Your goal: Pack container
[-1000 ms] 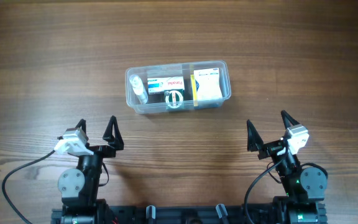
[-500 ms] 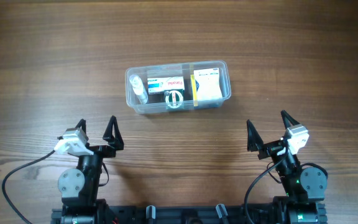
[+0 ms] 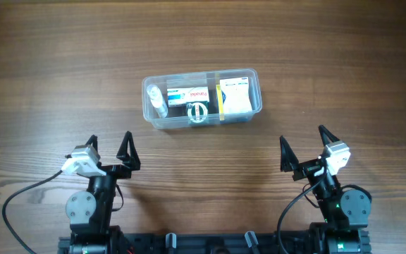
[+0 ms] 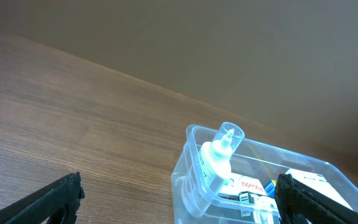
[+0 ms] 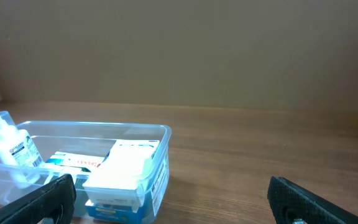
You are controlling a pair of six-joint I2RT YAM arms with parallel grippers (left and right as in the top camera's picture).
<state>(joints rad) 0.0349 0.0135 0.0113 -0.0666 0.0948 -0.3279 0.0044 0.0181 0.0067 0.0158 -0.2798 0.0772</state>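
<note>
Plastic container (image 3: pixel 144 99): clear tub with rounded corners, on the wood table (image 3: pixel 48 56), long side running left to right; no lid in view.
Left end of container: white pump bottle (image 3: pixel 158 100), leaning, cap poking above the rim in the left wrist view.
Middle of container: white box (image 3: pixel 189 94) with red print and a blue band. A dark round item (image 3: pixel 199 111) sits just beside it against the wall nearer the arms; can't tell what it is.
Right end of container: white-and-yellow box (image 3: pixel 235 97). The right wrist view shows a blue box (image 5: pixel 114 208) under it.
Writing: the red word on the middle box looks like "Panadol", small, not certain. Dark print on the bottle label is unreadable. Text on the yellow box is too small to read.
Left gripper (image 3: pixel 108 138): released, jaws wide, nothing between them. Well apart from the container, on its near side, off the left end.
Right gripper (image 3: pixel 302 134): released, jaws wide, empty. Well apart from the container, on its near side, off the right end.
Done (judgement): container looks filled end to end, with several items stowed.
Left (judgement): no item shows outside the container in any view, so packing looks finished or nearly so. A lid step is possible, but no lid is visible.
</note>
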